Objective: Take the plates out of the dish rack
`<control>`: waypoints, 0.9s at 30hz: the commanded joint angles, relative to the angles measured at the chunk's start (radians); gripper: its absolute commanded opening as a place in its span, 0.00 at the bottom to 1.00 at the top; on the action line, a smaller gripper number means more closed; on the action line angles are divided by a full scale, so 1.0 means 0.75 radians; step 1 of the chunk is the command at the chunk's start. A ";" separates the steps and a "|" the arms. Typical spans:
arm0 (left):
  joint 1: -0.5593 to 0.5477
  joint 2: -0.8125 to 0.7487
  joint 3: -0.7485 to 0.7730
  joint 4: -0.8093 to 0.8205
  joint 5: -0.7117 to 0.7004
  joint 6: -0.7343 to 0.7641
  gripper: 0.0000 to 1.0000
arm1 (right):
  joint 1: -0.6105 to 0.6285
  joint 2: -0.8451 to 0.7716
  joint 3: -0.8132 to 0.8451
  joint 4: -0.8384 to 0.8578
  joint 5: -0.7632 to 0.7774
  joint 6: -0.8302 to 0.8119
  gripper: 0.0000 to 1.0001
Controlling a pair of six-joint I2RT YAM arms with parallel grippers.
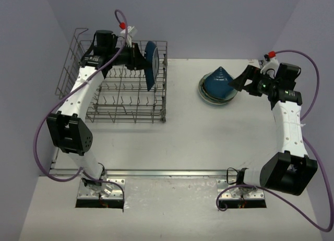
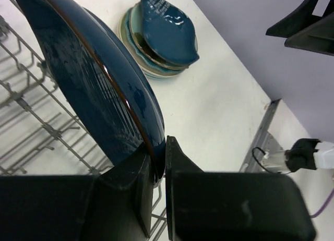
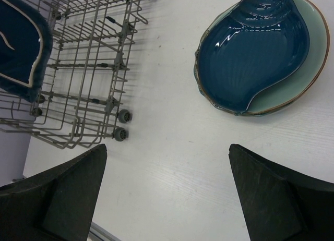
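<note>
Left wrist: L pincer [image 2: 159,147] tight on glossy dk-blue plate [image 2: 88,79] above wire rack [image 2: 31,126]; R pincer [image 3: 166,152] agape

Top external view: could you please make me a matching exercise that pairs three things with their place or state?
Things:
1. dark blue plate
2. stack of plates
3. right gripper

Places or states:
A. open and empty
B. clamped at its edge by the left gripper
C. on the table, right of the dish rack

Pairs: 1-B; 2-C; 3-A
</note>
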 commanded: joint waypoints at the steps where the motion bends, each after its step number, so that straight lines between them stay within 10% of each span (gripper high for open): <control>1: -0.008 -0.128 0.155 -0.127 -0.096 0.383 0.00 | -0.006 -0.017 0.046 0.028 -0.031 0.011 0.99; 9: -0.272 -0.406 -0.068 -0.283 -0.583 1.068 0.00 | -0.006 0.015 0.077 0.032 -0.055 0.025 0.99; 15: -0.652 -0.856 -0.697 -0.071 -0.943 1.882 0.00 | -0.005 0.061 0.132 0.031 -0.153 0.050 0.99; 27: -0.782 -1.368 -1.270 -0.030 -0.675 3.034 0.00 | 0.226 0.124 0.188 -0.111 -0.320 -0.149 0.97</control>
